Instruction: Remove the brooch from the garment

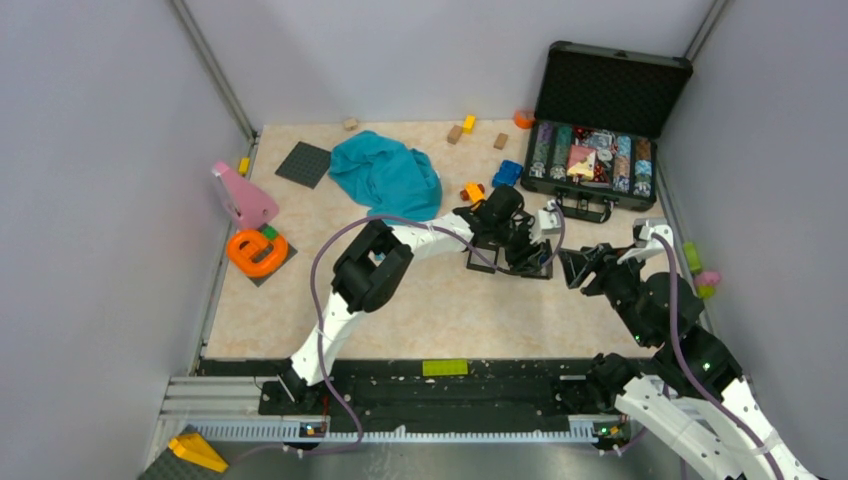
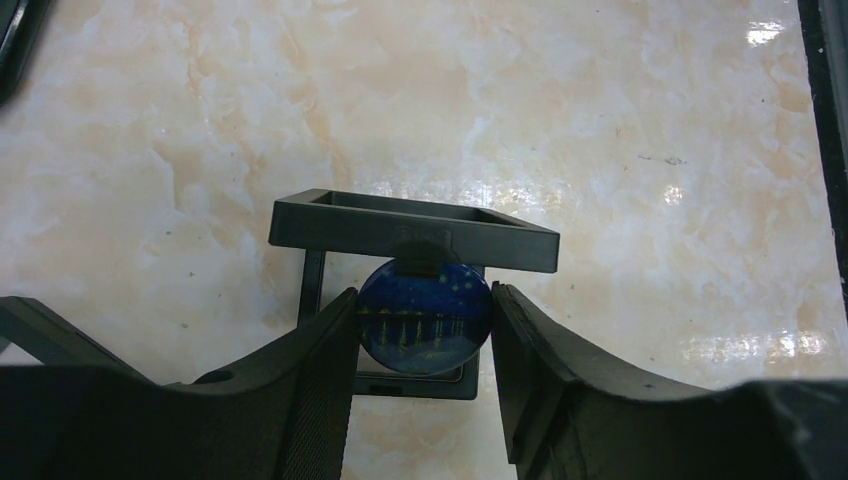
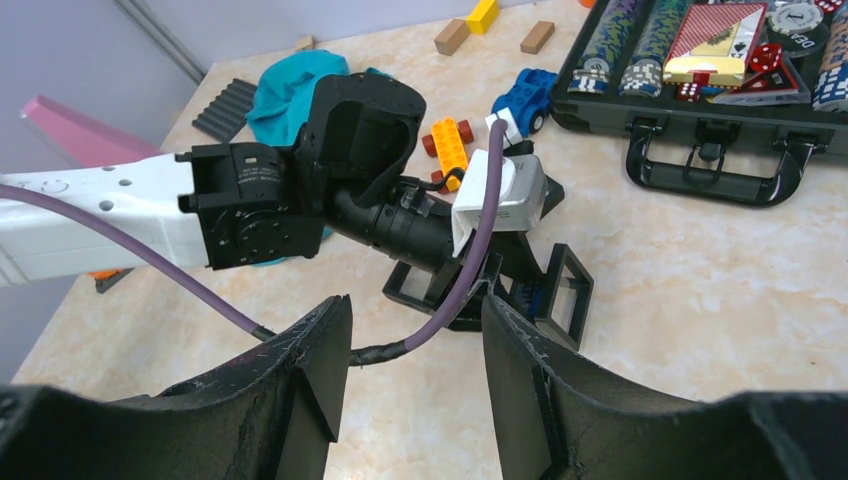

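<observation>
The brooch (image 2: pixel 425 318) is a small round dark-blue disc with a night-scene print. My left gripper (image 2: pixel 425 325) is shut on it, one finger against each side, just above the table and right in front of black square frames (image 2: pixel 410 225). In the top view the left gripper (image 1: pixel 525 255) is at the table's middle right, over the frames (image 1: pixel 505 265). The teal garment (image 1: pixel 385 175) lies crumpled at the back, well apart from the brooch; it also shows in the right wrist view (image 3: pixel 285 90). My right gripper (image 3: pixel 415 330) is open and empty, facing the left wrist and the frames (image 3: pixel 560 290).
An open black case of poker chips (image 1: pixel 600 150) stands at the back right. A blue toy car (image 1: pixel 507 172) and an orange brick (image 1: pixel 472 190) lie near the garment. A dark grey plate (image 1: pixel 303 163), a pink piece (image 1: pixel 243 197) and an orange ring (image 1: pixel 257 252) are on the left.
</observation>
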Motion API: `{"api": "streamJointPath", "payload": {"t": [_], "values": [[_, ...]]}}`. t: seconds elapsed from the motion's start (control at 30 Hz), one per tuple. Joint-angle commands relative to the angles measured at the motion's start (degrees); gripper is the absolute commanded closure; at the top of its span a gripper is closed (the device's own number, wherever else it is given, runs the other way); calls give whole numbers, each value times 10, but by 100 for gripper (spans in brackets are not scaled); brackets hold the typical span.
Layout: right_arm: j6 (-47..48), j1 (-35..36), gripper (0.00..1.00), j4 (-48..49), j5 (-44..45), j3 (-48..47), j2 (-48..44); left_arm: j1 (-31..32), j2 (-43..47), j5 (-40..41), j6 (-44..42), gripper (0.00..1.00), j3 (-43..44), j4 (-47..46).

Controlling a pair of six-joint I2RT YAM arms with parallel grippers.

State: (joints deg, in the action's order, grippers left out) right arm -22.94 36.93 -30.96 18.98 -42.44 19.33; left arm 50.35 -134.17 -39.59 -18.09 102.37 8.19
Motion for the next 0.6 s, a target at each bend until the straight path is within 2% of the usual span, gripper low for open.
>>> {"api": "streamJointPath", "payload": {"t": [0.0, 0.37, 0.57], "values": [[4, -4, 48, 7, 1, -20, -6, 2, 8, 9, 3, 45, -8, -36], [1, -4, 48, 8, 1, -20, -4, 2, 8, -4, 0, 38, -11, -36], [-6, -4, 48, 0, 12, -18, 11, 0, 53, -3, 5, 31, -47, -50]]}}
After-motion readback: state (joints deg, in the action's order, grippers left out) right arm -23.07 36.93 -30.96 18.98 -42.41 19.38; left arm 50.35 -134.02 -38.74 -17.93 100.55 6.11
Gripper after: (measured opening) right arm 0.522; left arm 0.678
